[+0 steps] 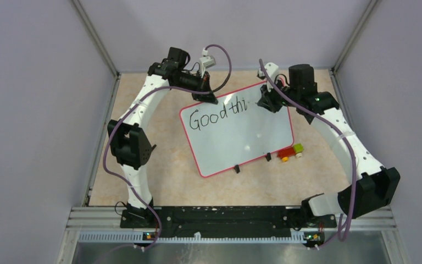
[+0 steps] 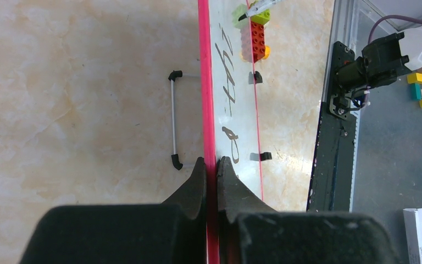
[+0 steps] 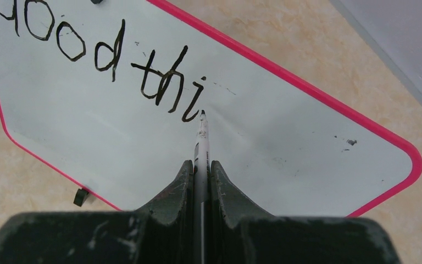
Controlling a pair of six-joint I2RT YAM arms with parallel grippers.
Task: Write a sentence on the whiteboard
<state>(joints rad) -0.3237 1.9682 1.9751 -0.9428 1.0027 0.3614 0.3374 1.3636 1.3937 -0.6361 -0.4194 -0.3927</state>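
The whiteboard (image 1: 242,144) sits at the centre of the top view on the counter (image 1: 159,165); its long axis runs from lower left to upper right, with two black feet (image 1: 236,169) on the lower long edge. The left end effector (image 2: 212,162) is closed on the red frame at the board's upper edge, one finger on each face; I judge this grip is there to steady the board against the push of writing. The right end effector (image 3: 200,165) is clamped on a marker (image 3: 201,137) near its front, probably to keep the tip stiff and easy to steer. The marker's long axis runs straight up the right wrist view; its black tip points at the board just past the last stroke, though I cannot tell if it touches. The sentence (image 3: 104,60) reads "Good thi", running along the board's long axis toward the upper right; most of it is not yet written. Some toy bricks (image 1: 289,152) lie just beside the board's lower right corner, clear of the writing.
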